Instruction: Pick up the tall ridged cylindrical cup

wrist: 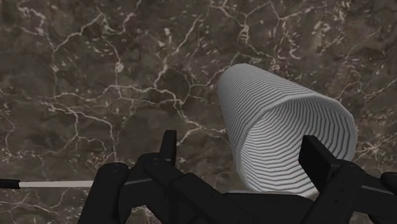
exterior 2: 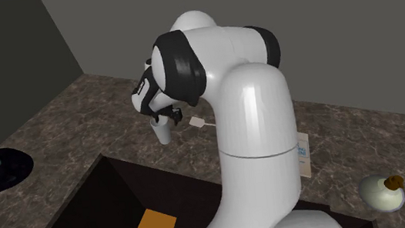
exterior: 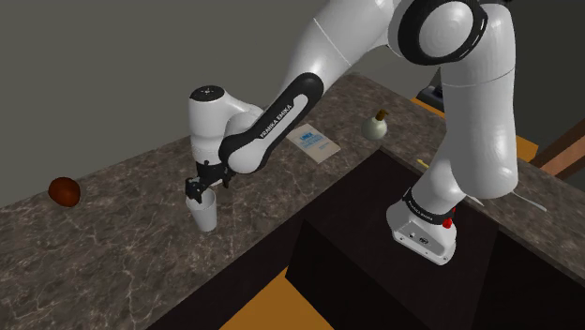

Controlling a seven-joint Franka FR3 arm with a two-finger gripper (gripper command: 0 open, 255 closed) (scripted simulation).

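Item: cup [exterior: 206, 216], white, tall, finely ridged all round, open at the top. Upright on the desk [exterior: 131, 202], a dark brown marbled top, near the rim of the dark recess [exterior: 347, 234] sunk into it, on the shoulder view's left of that recess.

Hand [exterior: 199, 185]: black, on a white arm [exterior: 272, 122], poised directly over the cup's mouth. Fingers [wrist: 168, 147] spread wide apart. In the wrist view, cup off toward the right one, one finger overlapping the rim, the other clear of the wall with bare desk between. Not clasped. Whether the nearer finger touches the rim: cannot tell.

Other pieces, placed from the recess:
- Brown ball [exterior: 64, 191], on the desk well apart from the recess, past the cup.
- Pale card [exterior: 313, 142] with blue print, flat on the desk just beyond the recess's far rim.
- Small whitish bottle [exterior: 378, 127] with a brown top, near the far corner of the recess, beside the card.
- Orange patch [exterior: 272, 305] low inside the recess.
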